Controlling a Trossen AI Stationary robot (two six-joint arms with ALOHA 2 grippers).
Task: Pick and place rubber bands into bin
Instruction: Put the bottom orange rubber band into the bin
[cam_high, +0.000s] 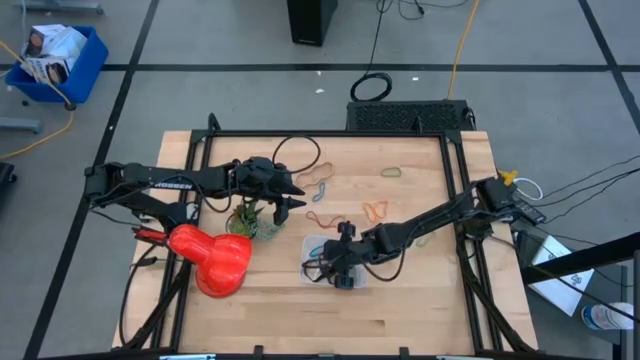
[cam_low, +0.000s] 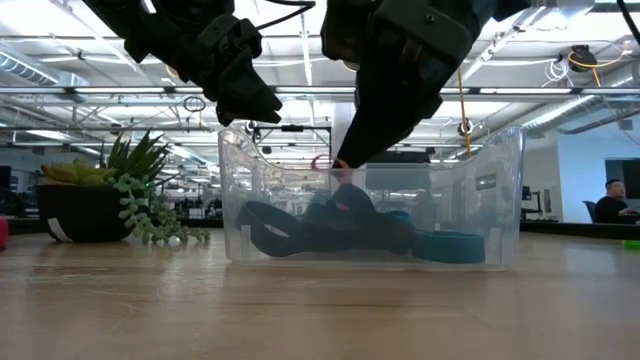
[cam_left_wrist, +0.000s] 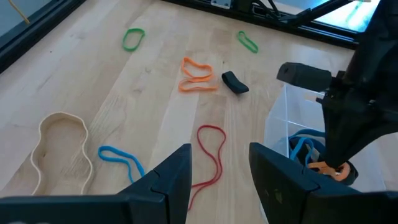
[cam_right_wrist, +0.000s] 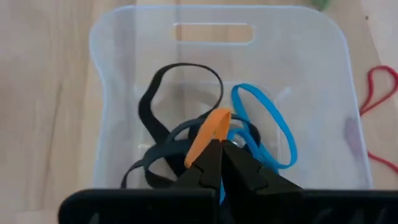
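Right gripper (cam_right_wrist: 219, 146) down inside clear bin (cam_right_wrist: 124, 37), fingers clenched on orange rubber band (cam_right_wrist: 208, 134), band sticking out past the fingertips over the bin floor. Bin sitting on table (cam_high: 420, 310) at about 6 o'clock from table centre in high view, holding black band (cam_right_wrist: 163, 87) and blue band (cam_right_wrist: 267, 121) already. Left gripper (cam_left_wrist: 219, 163) at 10 o'clock from bin, raised above the wood, jaws released, nothing between them. Loose on table under and beyond left gripper: red band (cam_left_wrist: 211, 152), blue loop (cam_left_wrist: 121, 160), tan loop (cam_left_wrist: 59, 146), two orange bands (cam_left_wrist: 197, 74), green band (cam_left_wrist: 132, 38), second green band (cam_left_wrist: 247, 41), short black piece (cam_left_wrist: 235, 82). Small potted plant (cam_low: 95, 195) and red object (cam_high: 215, 258) at 9 o'clock from bin. Low view: orange band pinched just above the pile in the bin.
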